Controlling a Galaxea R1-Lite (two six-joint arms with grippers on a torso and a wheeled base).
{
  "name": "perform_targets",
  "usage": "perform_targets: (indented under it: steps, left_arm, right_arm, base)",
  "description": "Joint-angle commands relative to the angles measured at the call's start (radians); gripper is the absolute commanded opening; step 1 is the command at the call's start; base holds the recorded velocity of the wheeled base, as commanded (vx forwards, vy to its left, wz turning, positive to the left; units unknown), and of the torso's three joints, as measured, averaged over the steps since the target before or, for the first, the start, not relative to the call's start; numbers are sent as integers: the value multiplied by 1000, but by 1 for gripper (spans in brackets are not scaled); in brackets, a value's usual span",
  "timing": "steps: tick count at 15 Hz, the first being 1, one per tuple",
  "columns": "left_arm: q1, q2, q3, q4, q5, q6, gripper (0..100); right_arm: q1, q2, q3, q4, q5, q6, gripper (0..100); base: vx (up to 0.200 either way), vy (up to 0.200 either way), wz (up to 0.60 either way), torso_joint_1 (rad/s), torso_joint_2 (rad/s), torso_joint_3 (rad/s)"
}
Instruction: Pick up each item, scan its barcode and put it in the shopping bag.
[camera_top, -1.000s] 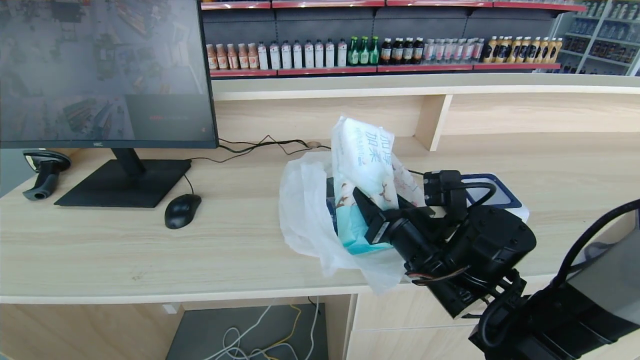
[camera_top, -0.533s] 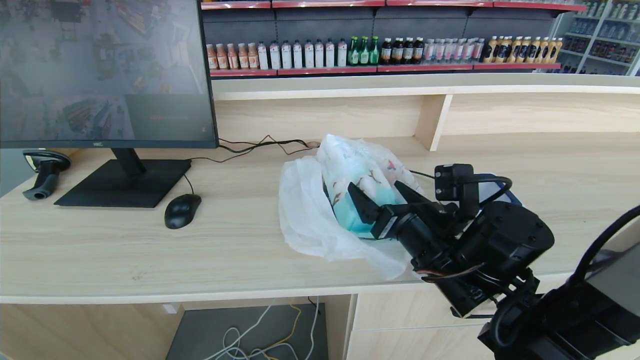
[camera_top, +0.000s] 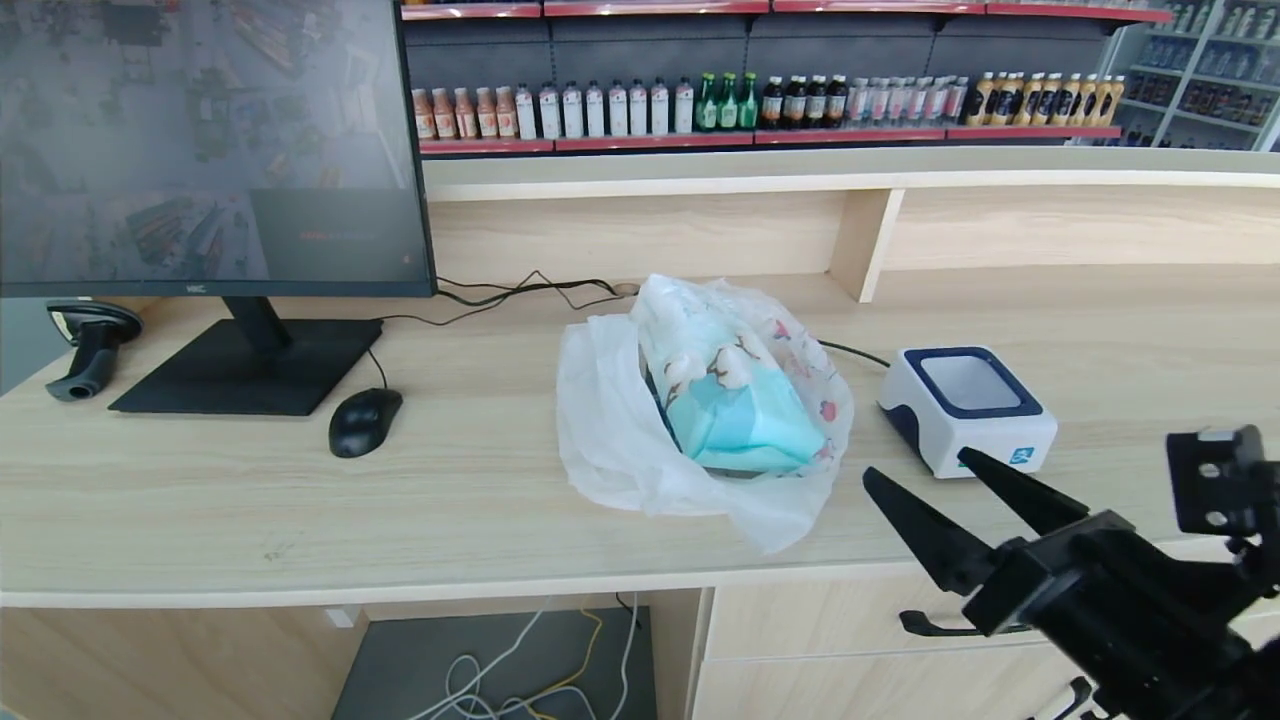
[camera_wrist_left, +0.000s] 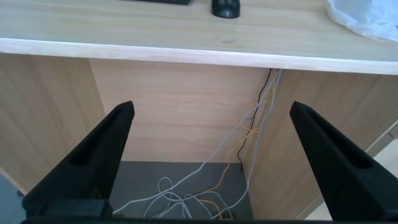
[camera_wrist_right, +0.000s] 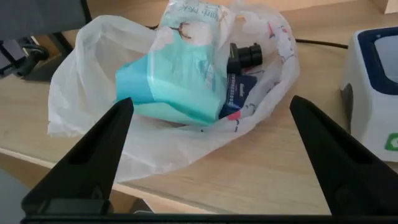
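Lying inside the shopping bag (camera_top: 610, 430): one tissue pack (camera_top: 735, 410), teal and white, soft-wrapped, tilted on its side and leaning toward the bag's far wall. The right wrist view shows a dark blue box and a small black round-capped item tucked beside it; what these are I cannot tell.

Bag: thin white film, slumped, mouth toward the robot, loose skirt trailing to the counter's (camera_top: 300, 500) front edge.

Right gripper (camera_top: 915, 465): fingers spread wide, nothing between them, near the front edge, just right of the bag and in front of the scanner (camera_top: 965, 405).

Left gripper (camera_wrist_left: 211, 106): likewise spread wide and empty, just above counter level, facing the cables (camera_wrist_left: 249, 143) under the counter.

Step, as judged: the pack looks delivered, so the work now is getting the right arm clear. No further item is visible on the counter.

Handling notes:
- Keep both fingertips off the trailing film; a snag would likely drag the light bag or tip the pack out.
- Give the scanner's corner room on the far side.
- Lift before swinging sideways.

Surroundings, left of the bag: mouse (camera_top: 365, 420), monitor (camera_top: 200, 140), handheld scanner (camera_top: 90, 350), all well apart.
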Motion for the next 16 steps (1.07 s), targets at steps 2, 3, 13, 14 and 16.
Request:
perform_targets:
  steps: [2,3,13,14,16]
  left_arm:
    - [0,0,0,0,0,0,100]
    - [0,0,0,0,0,0,100]
    - [0,0,0,2,0,0,100]
    - [0,0,0,2,0,0,100]
    - [0,0,0,2,0,0,100]
  right_arm:
    - [59,-490,82,335,14,-9,100]
    - [101,-666,82,595,26,-69,100]
    - [128,-1393,56,1544,218,-184,100]
    - [-172,-1343,56,1546,214,-198,100]
    - [-472,-1332,55,1553,239,-249,100]
  base:
    - [0,0,0,0,0,0]
    - [0,0,0,0,0,0]
    - [0,0,0,0,0,0]
    - [0,0,0,0,0,0]
    - [0,0,0,0,0,0]
